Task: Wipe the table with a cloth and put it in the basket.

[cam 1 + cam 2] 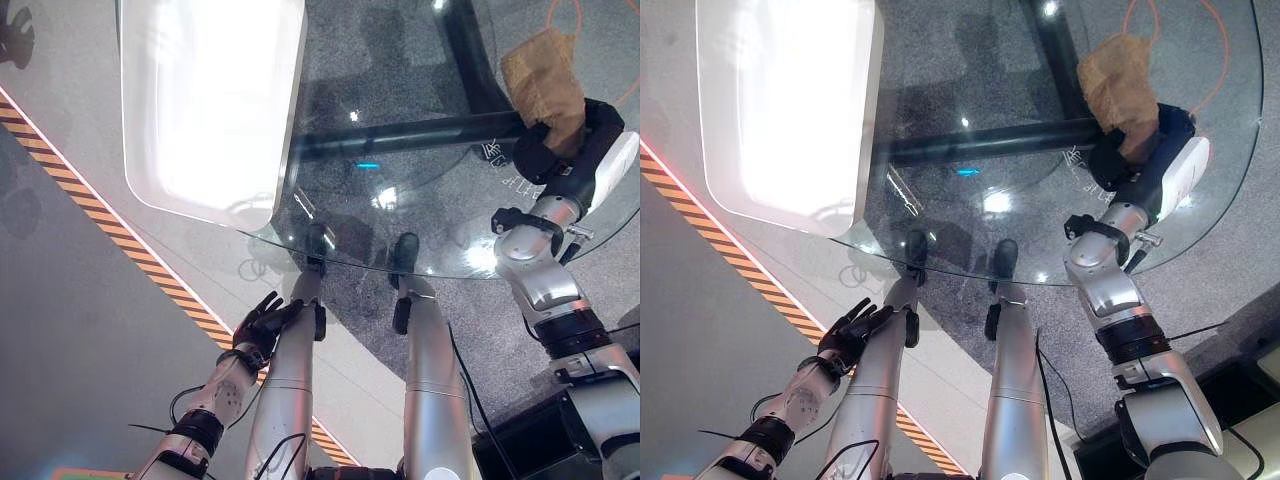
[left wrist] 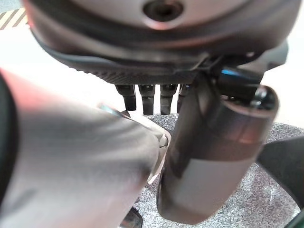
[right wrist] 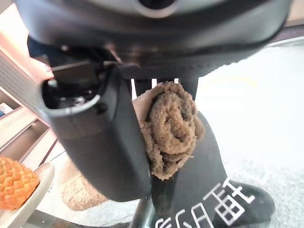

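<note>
The left hand [image 2: 156, 61] hangs with its fingers [image 2: 148, 97] straight in a row and its thumb [image 2: 213, 156] beside them, above speckled grey floor [image 2: 247, 209], holding nothing.

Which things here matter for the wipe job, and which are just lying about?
Job:
- brown cloth, gripped in the right robot hand
- round glass table

Lying about:
- white tray on the table
- left robot hand, idle by the leg

Glossy clear glass table [image 1: 400, 180], rough nubby tan cloth [image 1: 545, 85] at two o'clock, smooth shiny white basket [image 1: 205, 100], speckled grey floor [image 1: 480, 320]
</note>
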Robot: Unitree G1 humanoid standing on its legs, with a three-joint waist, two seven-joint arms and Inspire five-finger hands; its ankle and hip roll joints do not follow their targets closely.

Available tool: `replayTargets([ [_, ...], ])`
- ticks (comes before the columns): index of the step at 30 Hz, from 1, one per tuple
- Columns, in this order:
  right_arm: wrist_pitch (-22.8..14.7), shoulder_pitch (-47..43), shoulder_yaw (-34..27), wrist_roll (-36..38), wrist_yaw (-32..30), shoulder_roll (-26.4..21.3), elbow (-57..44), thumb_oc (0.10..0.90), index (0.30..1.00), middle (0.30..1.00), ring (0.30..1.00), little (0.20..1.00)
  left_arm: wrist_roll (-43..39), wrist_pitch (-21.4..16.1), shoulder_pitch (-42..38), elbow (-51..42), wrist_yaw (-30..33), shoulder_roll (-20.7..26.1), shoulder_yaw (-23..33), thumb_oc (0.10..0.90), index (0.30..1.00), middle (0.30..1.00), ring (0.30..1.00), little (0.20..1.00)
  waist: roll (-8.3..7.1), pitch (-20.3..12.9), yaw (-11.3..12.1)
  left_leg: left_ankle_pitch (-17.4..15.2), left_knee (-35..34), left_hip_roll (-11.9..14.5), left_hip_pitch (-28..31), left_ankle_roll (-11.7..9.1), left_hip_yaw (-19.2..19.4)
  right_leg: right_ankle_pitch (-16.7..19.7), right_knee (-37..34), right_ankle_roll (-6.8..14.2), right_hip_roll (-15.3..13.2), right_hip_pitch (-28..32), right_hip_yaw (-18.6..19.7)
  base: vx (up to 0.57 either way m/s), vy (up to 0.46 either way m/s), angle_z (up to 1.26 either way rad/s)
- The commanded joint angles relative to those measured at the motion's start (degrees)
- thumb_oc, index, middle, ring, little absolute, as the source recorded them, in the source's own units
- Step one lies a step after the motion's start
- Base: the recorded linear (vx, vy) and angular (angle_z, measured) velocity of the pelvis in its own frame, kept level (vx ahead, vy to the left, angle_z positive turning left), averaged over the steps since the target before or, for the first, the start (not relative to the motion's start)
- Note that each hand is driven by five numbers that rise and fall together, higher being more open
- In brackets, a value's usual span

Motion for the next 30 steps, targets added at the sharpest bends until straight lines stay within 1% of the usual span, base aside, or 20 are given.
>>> replayTargets([
  [1, -3.84, -0.03, -3.79, -6.87, 1.74, -3.97, -8.22, 0.100, 0.300, 0.300, 0.300, 0.200, -0.76, 0.45, 7.49, -0.83, 0.23, -2.04, 0.66, 0.800, 0.900, 0.900, 0.900, 0.900, 1.94, -1.13, -0.09, -7.22, 5.69, -1.91, -0.26, 1.52, 3.72, 8.06, -10.53, 1.40, 3.79, 1.39, -1.93, 0.00, 0.000, 0.00],
  [3, -3.32, 0.27, -2.70, -8.75, 5.13, -3.38, -9.74, 0.100, 0.300, 0.300, 0.300, 0.200, -0.45, 0.57, 7.56, -0.79, 0.09, -2.23, 1.02, 0.800, 0.900, 0.900, 0.900, 0.900, 1.89, -1.13, -0.07, -7.11, 5.66, -1.92, -0.29, 1.51, 3.78, 8.04, -10.51, 1.39, 3.80, 1.36, -1.99, 0.00, 0.000, 0.00],
  [7, -3.81, 1.19, -0.50, -10.47, 11.47, -2.40, -11.87, 0.100, 0.300, 0.300, 0.300, 0.200, 0.28, 0.50, 7.99, -0.86, -0.69, -2.31, 1.63, 0.800, 0.900, 0.900, 0.900, 0.900, 1.82, -1.13, 0.00, -6.99, 5.60, -1.90, -0.40, 1.51, 3.88, 7.93, -10.47, 1.38, 3.72, 1.30, -2.16, 0.00, 0.000, 0.00],
  [11, -3.31, 0.99, 3.50, -13.91, 21.13, -0.87, -12.73, 0.100, 0.300, 0.300, 0.300, 0.200, 0.96, 0.37, 7.72, -0.40, -1.01, -2.61, 1.81, 0.800, 0.900, 0.900, 0.900, 0.900, 1.72, -1.13, 0.11, -6.92, 5.77, -1.90, -0.63, 1.33, 3.95, 7.61, -10.09, 1.33, 3.63, 1.09, -2.40, 0.00, 0.000, 0.00],
  [13, -2.85, 0.67, 5.27, -14.05, 23.51, -0.50, -12.66, 0.100, 0.300, 0.300, 0.300, 0.200, 1.25, 0.32, 7.40, -0.07, -1.23, -2.85, 1.87, 0.800, 0.900, 0.900, 0.900, 0.900, 1.71, -1.13, 0.20, -6.92, 5.79, -1.79, -0.57, 1.28, 4.09, 7.43, -9.85, 1.29, 3.54, 1.09, -2.57, 0.00, 0.000, 0.00],
  [14, -2.95, 0.59, 6.05, -13.09, 24.26, -0.41, -12.53, 0.100, 0.300, 0.300, 0.300, 0.200, 1.47, 0.34, 7.30, 0.03, -1.48, -2.94, 2.00, 0.800, 0.900, 0.900, 0.900, 0.900, 1.72, -1.13, 0.25, -6.86, 5.65, -1.75, -0.44, 1.25, 4.14, 7.39, -9.93, 1.27, 3.46, 1.21, -2.65, 0.00, 0.000, 0.00],
  [15, -3.82, 0.69, 6.96, -10.99, 25.84, -0.05, -12.17, 0.100, 0.300, 0.300, 0.300, 0.200, 1.70, 0.20, 7.12, 0.14, -1.85, -3.08, 2.08, 0.800, 0.900, 0.900, 0.900, 0.900, 1.71, -1.13, 0.33, -6.78, 5.62, -1.76, -0.43, 1.19, 4.20, 7.37, -10.04, 1.23, 3.39, 1.33, -2.72, 0.00, 0.000, 0.00],
  [16, -4.51, 1.07, 7.83, -11.05, 27.29, 0.28, -12.09, 0.100, 0.300, 0.300, 0.300, 0.200, 1.39, -0.03, 7.00, 0.16, -2.23, -2.92, 1.88, 0.800, 0.900, 0.900, 0.900, 0.900, 1.78, -1.13, 0.33, -6.74, 5.66, -1.83, -0.47, 1.13, 4.19, 7.34, -10.01, 1.24, 3.36, 1.28, -2.72, 0.00, 0.000, 0.00],
  [19, -5.09, 1.67, 9.10, -11.94, 29.05, 0.29, -12.63, 0.100, 0.300, 0.300, 0.300, 0.200, 1.15, -0.17, 6.97, -0.09, -2.07, -2.82, 1.49, 0.800, 0.900, 0.900, 0.900, 0.900, 1.85, -1.13, 0.34, -6.69, 5.73, -2.00, -0.54, 1.18, 4.18, 7.39, -9.99, 1.25, 3.31, 1.17, -2.73, 0.00, 0.000, 0.00],
  [20, -5.31, 1.39, 10.03, -12.41, 30.59, 0.21, -12.67, 0.100, 0.300, 0.300, 0.300, 0.200, 1.09, -0.10, 6.84, -0.23, -1.80, -2.65, 1.22, 0.800, 0.900, 0.900, 0.900, 0.900, 1.92, -1.13, 0.41, -6.71, 5.78, -2.04, -0.50, 1.20, 4.15, 7.37, -9.89, 1.31, 3.24, 1.15, -2.81, 0.00, 0.000, 0.00],
  [25, -5.21, 0.41, 13.15, -13.60, 33.40, -0.20, -12.33, 0.100, 0.300, 0.300, 0.300, 0.200, 0.65, 0.01, 6.26, 0.05, -1.66, -2.48, 0.78, 0.800, 0.900, 0.900, 0.900, 0.900, 2.06, -1.13, 0.57, -6.70, 6.02, -2.06, -0.64, 1.12, 4.27, 7.25, -9.49, 1.32, 3.03, 0.91, -3.15, 0.00, 0.000, 0.00],
  [27, -5.02, 0.09, 14.27, -13.40, 35.04, -0.56, -12.63, 0.100, 0.300, 0.300, 0.300, 0.200, 0.52, 0.18, 6.27, 0.16, -1.87, -2.34, 0.72, 0.800, 0.900, 0.900, 0.900, 0.900, 2.08, -1.13, 0.67, -6.70, 6.09, -1.98, -0.70, 1.07, 4.28, 7.23, -9.39, 1.38, 2.91, 0.86, -3.23, 0.00, 0.000, 0.00],
  [28, -5.28, 0.03, 14.74, -13.34, 35.94, -0.64, -12.51, 0.100, 0.300, 0.300, 0.300, 0.200, 0.59, 0.20, 6.24, 0.25, -1.84, -2.36, 0.67, 0.800, 0.900, 0.900, 0.900, 0.900, 2.04, -1.13, 0.71, -6.72, 6.10, -1.99, -0.68, 1.07, 4.25, 7.21, -9.37, 1.39, 2.90, 0.88, -3.26, 0.00, 0.000, 0.00],
  [29, -5.79, -0.19, 15.63, -13.26, 38.36, -0.82, -12.69, 0.100, 0.300, 0.300, 0.300, 0.200, 0.76, 0.33, 6.23, 0.18, -1.79, -2.31, 0.65, 0.800, 0.900, 0.900, 0.900, 0.900, 1.97, -1.13, 0.82, -6.70, 6.11, -2.03, -0.67, 1.04, 4.20, 7.18, -9.43, 1.41, 2.86, 0.99, -3.35, 0.00, 0.000, 0.00],
  [30, -5.95, -0.21, 15.81, -13.22, 38.78, -0.85, -12.74, 0.100, 0.300, 0.300, 0.300, 0.200, 0.77, 0.37, 6.24, 0.16, -1.80, -2.29, 0.65, 0.800, 0.900, 0.900, 0.900, 0.900, 1.96, -1.13, 0.84, -6.69, 6.10, -2.03, -0.65, 1.03, 4.20, 7.18, -9.45, 1.42, 2.83, 1.02, -3.38, 0.00, 0.000, 0.00],
])
